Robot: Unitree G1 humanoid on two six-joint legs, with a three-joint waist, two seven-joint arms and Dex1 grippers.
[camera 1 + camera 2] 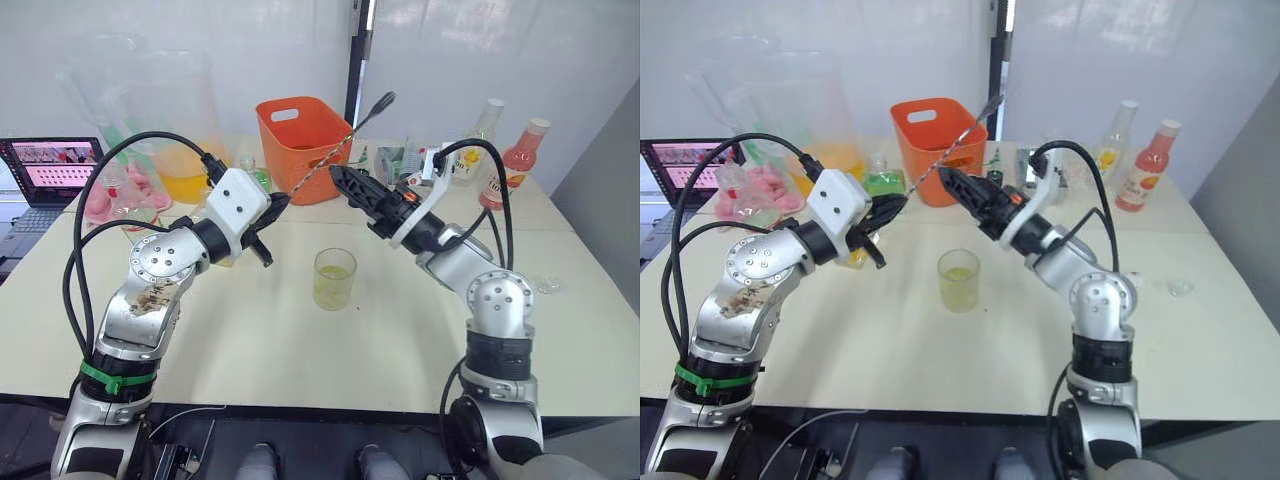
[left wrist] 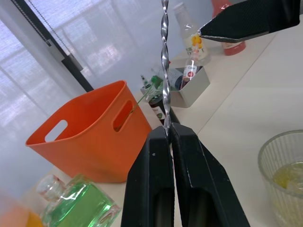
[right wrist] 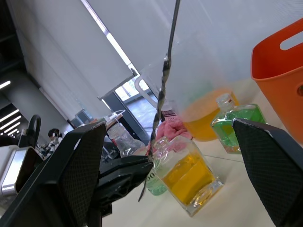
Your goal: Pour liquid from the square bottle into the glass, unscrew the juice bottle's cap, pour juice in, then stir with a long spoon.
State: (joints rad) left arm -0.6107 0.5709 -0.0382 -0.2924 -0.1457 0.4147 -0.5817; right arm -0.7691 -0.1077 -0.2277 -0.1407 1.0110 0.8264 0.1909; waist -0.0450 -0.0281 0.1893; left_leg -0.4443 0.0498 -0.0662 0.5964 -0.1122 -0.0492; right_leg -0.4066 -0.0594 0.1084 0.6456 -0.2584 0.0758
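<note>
Left wrist view shows the left gripper pinching the long spoon (held slanting upward); the right gripper is spread, above the glass.

Both arms were raised over the table, the left gripper pinched closed on the long spoon, the right gripper spread wide, facing it.
</note>
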